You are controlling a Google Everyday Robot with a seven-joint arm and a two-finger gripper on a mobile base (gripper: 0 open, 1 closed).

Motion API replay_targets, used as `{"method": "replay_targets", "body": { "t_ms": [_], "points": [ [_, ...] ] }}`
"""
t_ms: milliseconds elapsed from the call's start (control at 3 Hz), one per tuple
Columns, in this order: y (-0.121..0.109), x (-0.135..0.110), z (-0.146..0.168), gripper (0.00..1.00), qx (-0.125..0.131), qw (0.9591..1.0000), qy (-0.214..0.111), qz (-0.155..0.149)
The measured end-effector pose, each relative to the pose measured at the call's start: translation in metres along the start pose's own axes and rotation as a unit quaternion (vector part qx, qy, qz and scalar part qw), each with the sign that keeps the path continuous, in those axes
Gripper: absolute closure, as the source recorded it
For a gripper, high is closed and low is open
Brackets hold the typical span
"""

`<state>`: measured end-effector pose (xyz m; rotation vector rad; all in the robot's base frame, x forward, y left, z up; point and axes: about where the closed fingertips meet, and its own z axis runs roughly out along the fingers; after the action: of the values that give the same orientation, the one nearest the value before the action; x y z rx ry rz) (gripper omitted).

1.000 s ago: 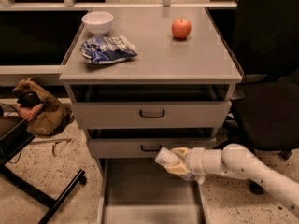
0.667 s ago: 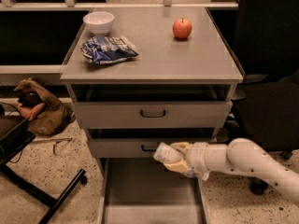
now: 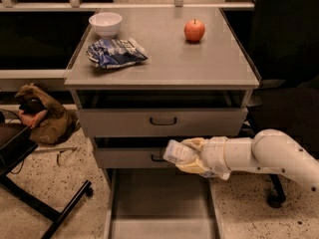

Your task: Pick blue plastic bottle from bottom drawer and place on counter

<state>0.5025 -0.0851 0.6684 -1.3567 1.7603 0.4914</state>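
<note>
My gripper (image 3: pixel 188 158) is at the end of the white arm coming in from the right, in front of the middle drawer. It is shut on the blue plastic bottle (image 3: pixel 175 152), a small pale bottle held on its side and pointing left. The bottle hangs above the open bottom drawer (image 3: pixel 159 205), whose flat grey floor shows nothing on it. The counter (image 3: pixel 164 59) is the grey cabinet top, well above the gripper.
On the counter are a white bowl (image 3: pixel 105 23), a blue-and-white snack bag (image 3: pixel 114 53) and a red apple (image 3: pixel 194 30). Two shut drawers with black handles (image 3: pixel 163 120) sit under it. A brown bag (image 3: pixel 42 114) and a black chair base (image 3: pixel 45 203) are on the floor at the left.
The gripper with the bottle has risen a little, now level with the middle drawer's front.
</note>
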Motion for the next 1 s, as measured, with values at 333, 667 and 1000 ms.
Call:
{"method": "replay_targets", "body": {
  "t_ms": [333, 667, 1000],
  "points": [
    [-0.013, -0.023, -0.017, 1.00, 0.027, 0.9993, -0.020, -0.018],
    [-0.040, -0.085, -0.069, 1.00, 0.075, 0.9916, -0.079, -0.070],
    [-0.070, -0.159, -0.120, 1.00, 0.114, 0.9705, -0.166, -0.133]
  ]
}}
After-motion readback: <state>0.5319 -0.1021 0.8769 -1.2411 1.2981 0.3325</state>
